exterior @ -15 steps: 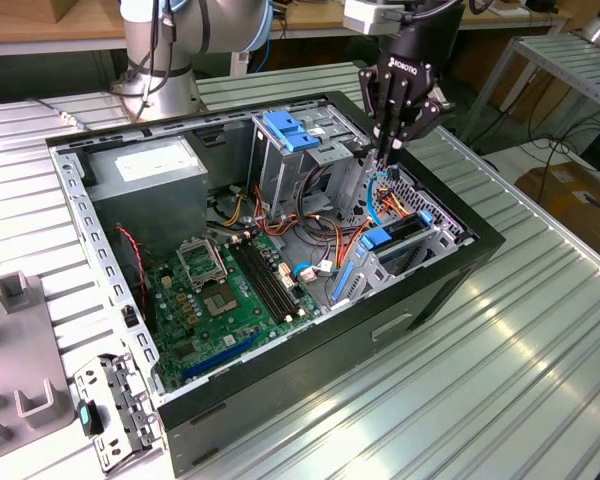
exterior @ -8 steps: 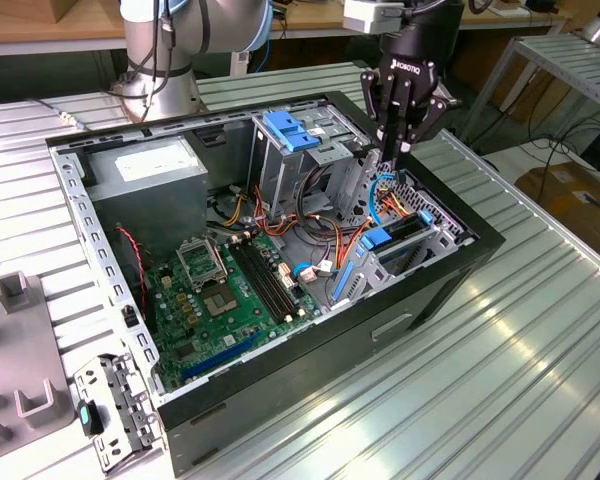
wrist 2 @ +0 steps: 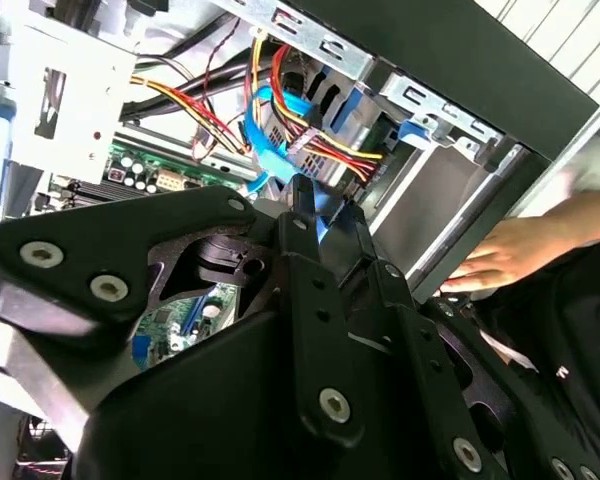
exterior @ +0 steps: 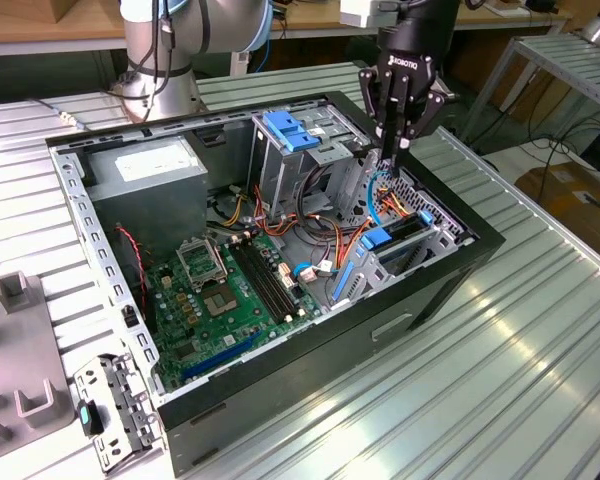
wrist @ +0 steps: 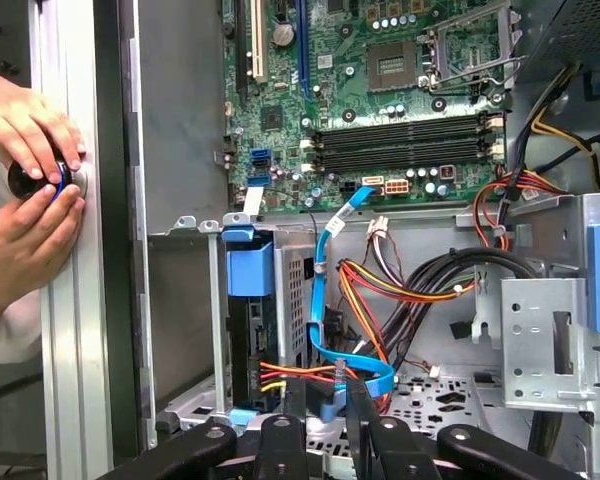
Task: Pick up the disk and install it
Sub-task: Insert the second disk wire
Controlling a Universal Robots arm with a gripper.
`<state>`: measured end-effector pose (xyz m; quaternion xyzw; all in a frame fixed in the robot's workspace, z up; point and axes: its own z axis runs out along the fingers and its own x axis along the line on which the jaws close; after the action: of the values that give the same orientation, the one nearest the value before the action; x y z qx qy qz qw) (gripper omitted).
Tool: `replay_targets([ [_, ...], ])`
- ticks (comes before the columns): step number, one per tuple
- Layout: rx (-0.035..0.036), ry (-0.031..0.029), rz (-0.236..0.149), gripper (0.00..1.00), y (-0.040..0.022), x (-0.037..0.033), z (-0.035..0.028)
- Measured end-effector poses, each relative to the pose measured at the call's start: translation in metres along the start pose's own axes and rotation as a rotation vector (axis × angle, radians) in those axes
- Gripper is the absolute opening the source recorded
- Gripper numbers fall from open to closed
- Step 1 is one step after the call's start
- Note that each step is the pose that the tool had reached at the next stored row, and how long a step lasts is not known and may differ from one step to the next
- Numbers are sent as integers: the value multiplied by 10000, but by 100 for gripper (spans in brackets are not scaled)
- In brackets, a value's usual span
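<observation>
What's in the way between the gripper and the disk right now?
The thin blue cable hangs right at the gripper, with the red and orange wires beside it. A perforated cage wall seems to separate them from the disk, which stands in its bay.

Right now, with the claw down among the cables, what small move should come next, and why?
Probably lift the claw straight up a little: it hangs at the blue cable, red and orange wires crowd it, and the disk already stands in its bay.
</observation>
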<state>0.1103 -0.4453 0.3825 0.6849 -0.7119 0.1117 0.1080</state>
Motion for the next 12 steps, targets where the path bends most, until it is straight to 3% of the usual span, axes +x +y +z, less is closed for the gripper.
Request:
replay_targets([
  [3,1,0,0,30,-5,-37,7],
  [10,1,33,-1,30,-5,-77,125],
  [12,2,62,-2,30,-5,-79,133],
])
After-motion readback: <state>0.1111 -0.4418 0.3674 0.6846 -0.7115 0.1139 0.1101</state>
